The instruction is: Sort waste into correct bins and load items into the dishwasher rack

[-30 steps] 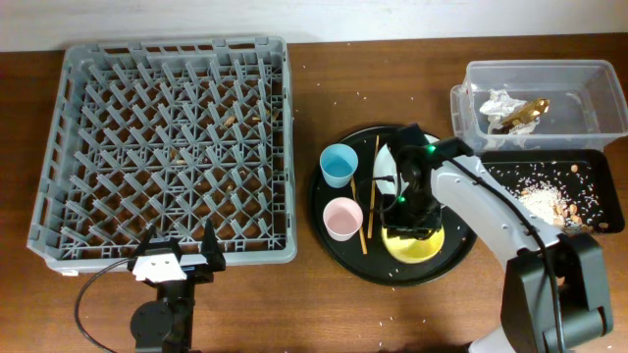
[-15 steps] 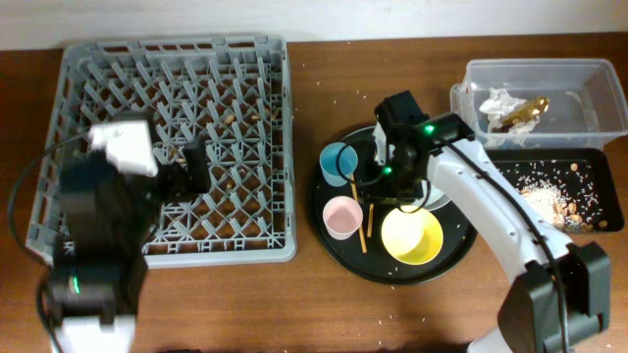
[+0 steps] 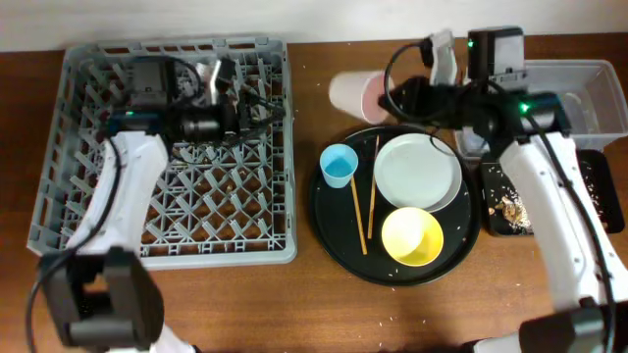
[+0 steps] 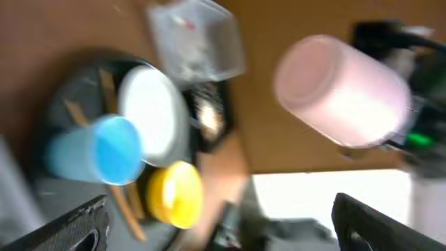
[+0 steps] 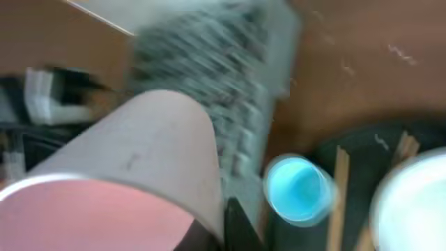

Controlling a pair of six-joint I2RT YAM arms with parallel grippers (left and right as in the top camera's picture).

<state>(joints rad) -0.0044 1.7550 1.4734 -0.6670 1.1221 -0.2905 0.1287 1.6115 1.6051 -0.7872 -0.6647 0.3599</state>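
Observation:
My right gripper (image 3: 397, 96) is shut on the pink cup (image 3: 351, 93) and holds it on its side above the table, behind the round black tray (image 3: 329, 211). The cup fills the lower left of the right wrist view (image 5: 132, 160). My left gripper (image 3: 257, 106) is open and empty over the rack's back right, pointing at the cup (image 4: 341, 90). On the round tray are the light-blue cup (image 3: 339, 165), grey plate (image 3: 419, 172), yellow bowl (image 3: 412, 237) and two chopsticks (image 3: 371, 196). The napkins and wrapper are hidden.
The clear tub (image 3: 589, 74) stands at the back right, partly under my right arm. The shallow black tray (image 3: 491, 224) with food scraps (image 3: 510, 206) lies in front of it. Loose grains dot the table around the round tray.
My right gripper has lifted the pink cup off the round tray and carried it up and toward the back. My left arm has swung to the rack's back, its gripper now pointing right.

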